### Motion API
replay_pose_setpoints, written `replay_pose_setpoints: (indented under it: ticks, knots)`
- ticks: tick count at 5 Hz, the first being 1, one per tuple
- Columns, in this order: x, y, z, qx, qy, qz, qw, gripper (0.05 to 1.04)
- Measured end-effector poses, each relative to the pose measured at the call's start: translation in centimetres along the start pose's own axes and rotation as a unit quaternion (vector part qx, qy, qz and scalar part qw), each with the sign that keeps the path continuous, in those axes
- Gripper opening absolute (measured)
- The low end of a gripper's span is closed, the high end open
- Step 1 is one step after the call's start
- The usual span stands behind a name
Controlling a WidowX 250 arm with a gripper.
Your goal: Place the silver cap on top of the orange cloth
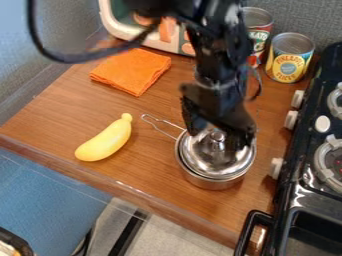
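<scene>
Claw is held apart above the silver cap. The pot beneath is capped, nearer than the orange cloth.

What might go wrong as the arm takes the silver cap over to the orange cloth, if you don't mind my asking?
The gripper is over the cap's small, rounded knob, which might slip out of an off-centre grip. The cap sits on the metal pot, so a low sideways pull could drag the pot along. The pot's wire handle points towards the cloth side and may snag a cap carried low.
</scene>
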State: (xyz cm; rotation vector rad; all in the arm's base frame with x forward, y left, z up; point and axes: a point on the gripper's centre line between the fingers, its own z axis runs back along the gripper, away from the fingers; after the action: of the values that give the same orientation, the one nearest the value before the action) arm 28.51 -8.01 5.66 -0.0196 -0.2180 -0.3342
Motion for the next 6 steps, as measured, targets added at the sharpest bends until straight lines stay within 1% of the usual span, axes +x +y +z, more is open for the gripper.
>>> replay_pose_setpoints:
  ticks: [1, 2, 3, 5, 6]
  knots:
    - [0.40, 0.22, -0.50, 0.007, 0.011, 0.005, 0.9999, 0.999]
    - [0.53, 0.33, -0.63, 0.010, 0.013, 0.004, 0.9999, 0.999]
    - [0.89, 0.45, -0.78, 0.013, 0.010, 0.006, 0.9998, 0.951]
    - [1.12, 0.58, -0.67, 0.015, 0.003, 0.007, 0.9999, 0.424]
    - [1.12, 0.74, -0.69, 0.014, 0.004, 0.009, 0.9998, 0.291]
